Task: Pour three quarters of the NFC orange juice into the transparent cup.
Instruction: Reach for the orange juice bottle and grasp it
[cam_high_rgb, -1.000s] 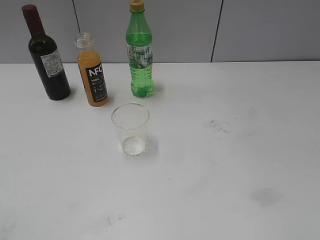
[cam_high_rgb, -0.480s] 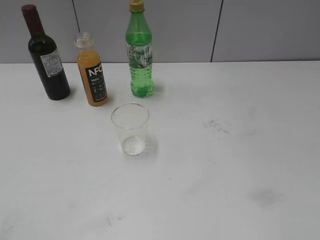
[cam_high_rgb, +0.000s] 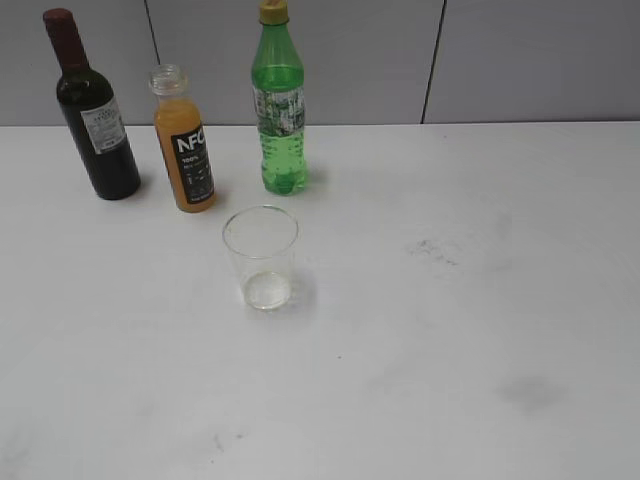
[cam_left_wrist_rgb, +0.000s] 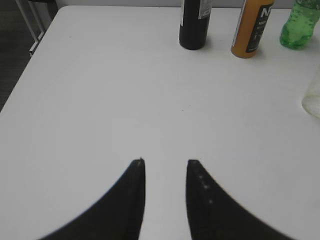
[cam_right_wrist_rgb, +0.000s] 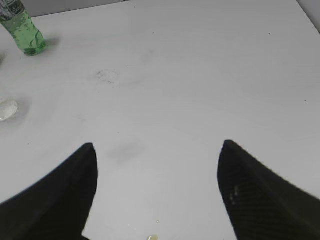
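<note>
The NFC orange juice (cam_high_rgb: 184, 145) stands upright and capless at the back left of the white table; its lower part shows in the left wrist view (cam_left_wrist_rgb: 253, 27). The transparent cup (cam_high_rgb: 261, 257) stands empty in front of it, a little to the right; its edge shows in the left wrist view (cam_left_wrist_rgb: 314, 97) and its base in the right wrist view (cam_right_wrist_rgb: 7, 109). Neither gripper shows in the exterior view. My left gripper (cam_left_wrist_rgb: 165, 162) is open and empty, well short of the bottles. My right gripper (cam_right_wrist_rgb: 157, 147) is wide open and empty over bare table.
A dark wine bottle (cam_high_rgb: 92, 115) stands left of the juice. A green bottle with a yellow cap (cam_high_rgb: 279, 110) stands right of it, also in the right wrist view (cam_right_wrist_rgb: 24, 31). Grey smudges (cam_high_rgb: 435, 250) mark the table. The table's left edge (cam_left_wrist_rgb: 30, 65) shows.
</note>
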